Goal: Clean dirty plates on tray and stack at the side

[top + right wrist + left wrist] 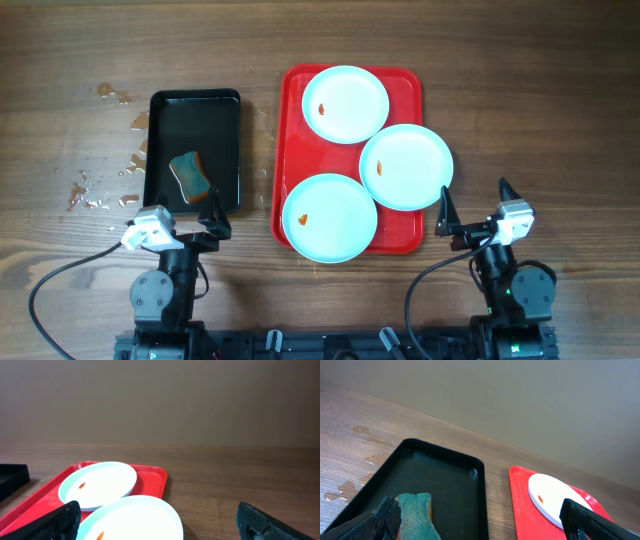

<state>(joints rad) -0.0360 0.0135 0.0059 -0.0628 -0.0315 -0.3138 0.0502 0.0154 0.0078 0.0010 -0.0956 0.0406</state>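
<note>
The red tray [290, 130] lies at the table's middle with three pale blue plates on it. The far plate [345, 103], the right plate [406, 167] and the near plate [329, 217] each carry a small orange-red smear. The right plate overhangs the tray's right rim. My left gripper [185, 222] is open and empty at the near edge of the black tray. My right gripper [475, 210] is open and empty, right of the red tray. The left wrist view shows the open fingers [485, 525], the tray [520, 505] and one plate [552, 497]. The right wrist view shows the open fingers [160, 522], the far plate [100, 482], the right plate [140, 517] and the tray [150, 480].
A black tray [225, 130] left of the red tray holds a green and orange sponge [190, 175], which also shows in the left wrist view [417, 515]. Water drops [100, 190] lie on the wood left of the black tray.
</note>
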